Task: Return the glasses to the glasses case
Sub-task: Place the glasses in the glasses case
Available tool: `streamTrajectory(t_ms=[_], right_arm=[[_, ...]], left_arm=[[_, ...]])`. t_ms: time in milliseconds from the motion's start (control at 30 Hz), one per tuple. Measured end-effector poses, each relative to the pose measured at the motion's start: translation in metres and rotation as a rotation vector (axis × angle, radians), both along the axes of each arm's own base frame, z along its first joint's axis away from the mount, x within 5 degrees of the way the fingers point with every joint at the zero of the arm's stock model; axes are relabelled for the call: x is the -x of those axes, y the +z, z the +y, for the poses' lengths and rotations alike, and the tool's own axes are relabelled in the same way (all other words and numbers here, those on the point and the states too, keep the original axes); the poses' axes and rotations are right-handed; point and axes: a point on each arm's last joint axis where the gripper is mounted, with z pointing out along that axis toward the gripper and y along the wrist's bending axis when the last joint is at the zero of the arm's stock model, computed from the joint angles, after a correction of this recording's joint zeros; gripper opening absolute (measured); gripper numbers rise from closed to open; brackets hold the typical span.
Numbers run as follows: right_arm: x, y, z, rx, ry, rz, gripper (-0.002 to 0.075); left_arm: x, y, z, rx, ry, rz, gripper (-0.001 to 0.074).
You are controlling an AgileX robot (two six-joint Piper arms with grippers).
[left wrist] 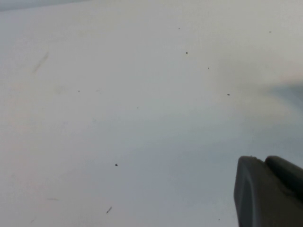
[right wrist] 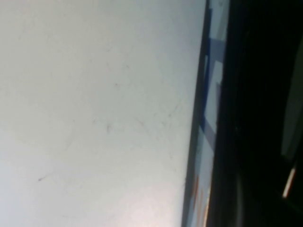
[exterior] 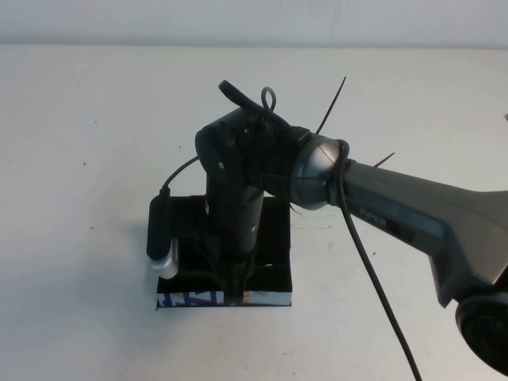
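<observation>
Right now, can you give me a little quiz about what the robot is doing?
1. True or false: the right gripper is down at the glasses case.
2. What is the left gripper over? A) the table, B) a plate, C) a cup.
3. Fill in: the case's patterned front edge is blue, white and ____.
Key: 1 true; 2 A; 3 orange.

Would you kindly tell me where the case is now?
In the high view the case lies near the table's centre, directly beneath the right claw.
</observation>
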Motion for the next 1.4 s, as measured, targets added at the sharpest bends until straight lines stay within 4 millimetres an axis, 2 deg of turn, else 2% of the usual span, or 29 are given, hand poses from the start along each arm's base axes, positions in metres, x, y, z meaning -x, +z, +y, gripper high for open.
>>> streamTrajectory(t_ms=[400,467,633,800,900,1167,1400], right_arm=[[-0.001,-0.003,0.0,0.007,-0.008,0.002,0.008],[-0.001,-0.003,0.0,0.011,-0.025,0.0,0.0108],[-0.002,-0.003,0.0,0.013,-0.046,-0.002,0.0245],[-0.003,-0.002,-0.001,0.019,-0.045,-0.014,0.0308],[-0.002,0.008,-0.003,0.007,-0.044,-0.032,0.0316],[0.0,0.056,-0.017,-0.045,-0.105,-0.129,0.0318],[0.017,0.101,-0.037,-0.113,-0.192,-0.166,0.03]], left_arm=[[0.0,0.0,0.0,0.0,0.0,0.0,-0.0001],[0.0,0.0,0.0,0.0,0.0,0.0,-0.0001],[0.0,0.0,0.0,0.0,0.0,0.0,-0.0001],[0.0,0.0,0.0,0.0,0.0,0.0,-0.0001],[0.0,0.0,0.0,0.0,0.0,0.0,-0.0001],[0.0,0.0,0.0,0.0,0.0,0.002,-0.0001],[0.0,0.0,0.0,0.0,0.0,0.002,-0.0001]])
